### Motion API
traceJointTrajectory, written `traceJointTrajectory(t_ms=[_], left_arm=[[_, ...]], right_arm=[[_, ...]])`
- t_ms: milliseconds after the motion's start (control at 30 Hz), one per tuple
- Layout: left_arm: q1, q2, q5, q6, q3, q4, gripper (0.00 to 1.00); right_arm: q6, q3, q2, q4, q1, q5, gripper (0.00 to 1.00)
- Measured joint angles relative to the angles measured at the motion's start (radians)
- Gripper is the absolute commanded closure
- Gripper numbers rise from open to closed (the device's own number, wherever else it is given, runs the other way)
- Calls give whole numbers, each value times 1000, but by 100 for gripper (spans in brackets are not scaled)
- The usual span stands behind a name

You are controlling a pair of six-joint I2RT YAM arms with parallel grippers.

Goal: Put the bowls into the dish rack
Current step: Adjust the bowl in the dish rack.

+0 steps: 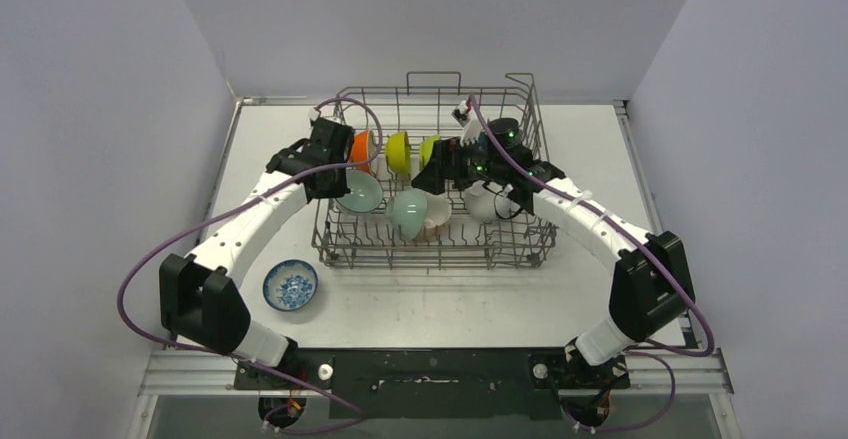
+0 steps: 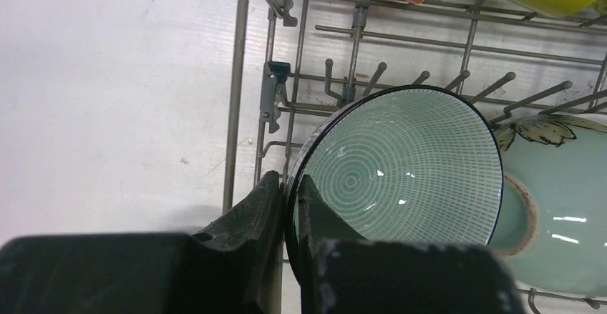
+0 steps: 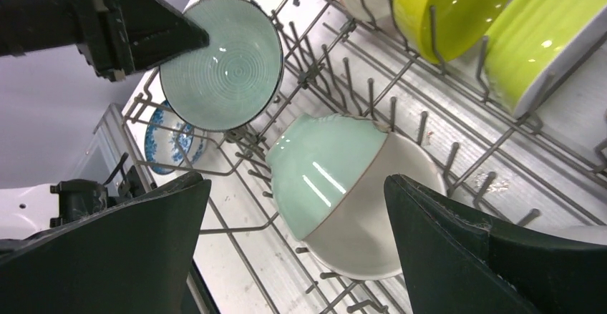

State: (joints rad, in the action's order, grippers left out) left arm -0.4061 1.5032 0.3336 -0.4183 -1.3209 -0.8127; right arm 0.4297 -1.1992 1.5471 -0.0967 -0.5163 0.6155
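Observation:
The grey wire dish rack stands mid-table. My left gripper is shut on the rim of a pale green ringed bowl with a dark rim, held tilted over the rack's front left tines. My right gripper is open and empty above a pale green bowl that leans on a beige bowl. Orange, yellow and lime bowls stand in the back row, and a white bowl at right. A blue-patterned bowl sits on the table.
The rack's left wall runs just left of the held bowl. Upright tines stand behind it. White table lies in front of the rack. Grey walls close in left, right and back.

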Motion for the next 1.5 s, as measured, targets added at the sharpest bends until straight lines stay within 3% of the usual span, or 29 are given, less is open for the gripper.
traceJointTrajectory(t_ms=[167,467,600,667,833,1100,1267,1400,1500], left_arm=[[-8,-81,22,18,2,13,100],[-67,-369,-25,23,121,234,100],[-98,-379,-32,24,122,272,100],[-106,-373,-14,29,122,280,100],[-109,-363,53,30,122,278,100],[-112,-346,80,31,131,275,100],[-131,-346,87,37,139,291,100],[-170,-346,44,38,150,294,100],[-183,-346,21,40,161,293,90]], right_arm=[[6,-8,18,-7,-36,6,0],[107,-19,97,95,-95,53,1],[152,-23,119,152,-111,77,0],[165,-23,120,166,-114,91,6],[178,-22,117,217,-114,110,10],[201,-23,107,246,-114,113,2],[211,-67,122,193,-116,105,19],[212,-123,153,193,-121,75,26],[215,-126,158,193,-122,65,59]])
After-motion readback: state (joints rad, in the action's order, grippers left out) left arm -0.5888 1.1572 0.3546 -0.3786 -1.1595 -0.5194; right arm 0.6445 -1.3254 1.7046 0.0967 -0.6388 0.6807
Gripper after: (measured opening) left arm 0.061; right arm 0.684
